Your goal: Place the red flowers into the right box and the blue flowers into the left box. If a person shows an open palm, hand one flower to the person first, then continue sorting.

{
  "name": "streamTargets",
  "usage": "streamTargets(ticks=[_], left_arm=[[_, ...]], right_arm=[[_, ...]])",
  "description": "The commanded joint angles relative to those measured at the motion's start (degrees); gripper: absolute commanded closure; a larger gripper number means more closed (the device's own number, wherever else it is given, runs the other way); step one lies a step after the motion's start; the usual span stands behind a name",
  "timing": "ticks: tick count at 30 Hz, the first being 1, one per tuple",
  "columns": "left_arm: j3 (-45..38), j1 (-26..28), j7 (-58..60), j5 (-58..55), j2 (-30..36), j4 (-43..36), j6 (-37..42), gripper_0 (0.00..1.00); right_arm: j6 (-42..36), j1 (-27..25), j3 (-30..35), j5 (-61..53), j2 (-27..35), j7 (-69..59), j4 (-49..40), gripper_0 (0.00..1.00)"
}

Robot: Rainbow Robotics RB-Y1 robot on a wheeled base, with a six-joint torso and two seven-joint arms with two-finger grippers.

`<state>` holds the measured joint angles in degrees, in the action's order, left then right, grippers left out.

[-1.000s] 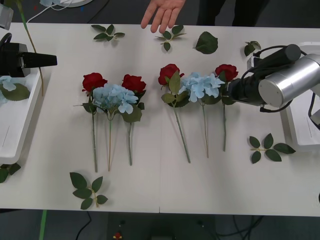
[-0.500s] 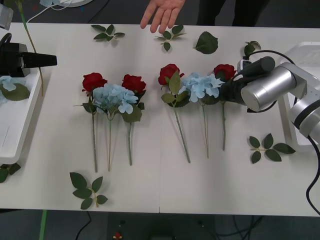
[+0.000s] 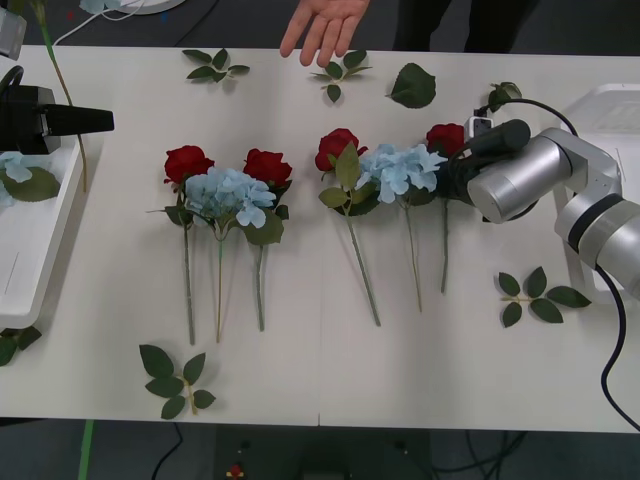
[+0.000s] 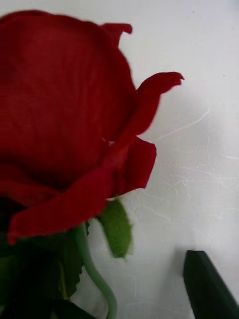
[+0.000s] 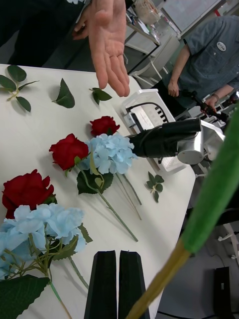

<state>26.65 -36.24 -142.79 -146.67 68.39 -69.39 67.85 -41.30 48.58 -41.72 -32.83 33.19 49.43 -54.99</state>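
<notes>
Front view: four red flowers [image 3: 188, 162] and two blue flowers [image 3: 404, 168] lie mid-frame on the white counter [image 3: 440, 370]. The right pincer [image 3: 452, 178] meets the rightmost rose at centre right, fingers hidden, state unclear. Its wrist view shows that bloom filling the upper left. Left pincer [image 5: 117, 284], fingers together, at far left over the left box [image 3: 30, 250]. An open hand [image 3: 325, 25] reaches in, top centre.

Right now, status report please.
Right gripper at the rightmost red rose. Left gripper jaws shut, parked over left box. Open palm waiting across table.
</notes>
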Motion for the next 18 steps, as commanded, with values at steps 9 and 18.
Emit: streamTargets(ticks=[9,18], left_arm=[[-1.4,-2.2,-0.1,0.0,2.8,0.0,-0.4,1.0],[-1.4,-2.2,-0.1,0.0,2.8,0.0,-0.4,1.0]], right_arm=[[1.7,2.2,-0.6,0.6,-1.3,-2.3,0.0,1.0],[2.1,2.3,-0.6,0.6,-1.2,-2.1,-0.1,1.0]])
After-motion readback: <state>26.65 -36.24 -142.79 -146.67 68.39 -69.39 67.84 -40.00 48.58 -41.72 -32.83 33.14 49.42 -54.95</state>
